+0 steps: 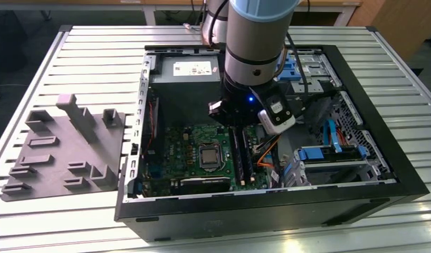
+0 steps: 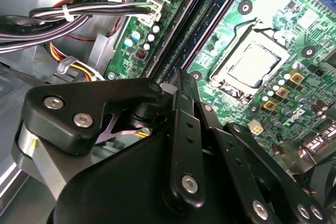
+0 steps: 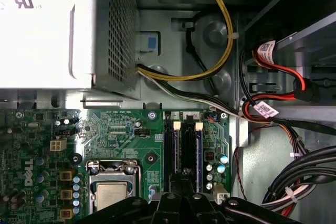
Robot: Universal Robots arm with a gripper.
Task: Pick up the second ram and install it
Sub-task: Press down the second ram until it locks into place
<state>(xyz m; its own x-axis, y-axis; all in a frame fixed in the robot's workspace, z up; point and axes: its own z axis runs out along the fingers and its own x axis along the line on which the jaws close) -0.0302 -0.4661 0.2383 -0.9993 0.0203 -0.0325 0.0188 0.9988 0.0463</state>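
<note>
I counted one arm over one open computer case (image 1: 384, 174), which lay on a slatted table (image 1: 53, 58). Its one gripper (image 1: 238, 128) was low inside the case, right above the memory slots. In the first wrist view the gripper (image 3: 181, 184) covered the near end of those slots. The pincer was together.

There were two memory slots (image 3: 176, 150) with pale latches, side by side on the one green motherboard (image 1: 183, 150). A slim blue edge stood in the slot toward the cables; I took it for the second ram (image 3: 198, 153), seated upright just beside the gripper, though I could not tell it surely from another stick.

Around it I saw one processor socket (image 3: 111, 192) close to the slots, and one pale power supply (image 3: 42, 30) at the far side. A bundle of yellow and black cables (image 3: 223, 51) ran from it, and red cables (image 3: 283, 72) lay further off. Blue drive clips (image 1: 316, 153) sat toward the exterior view's right. One grey moulded tray (image 1: 64, 147) lay on the table at the exterior view's left, right beside the case. The arm's wrist stood in the way of the slots' far end in the exterior view.
</note>
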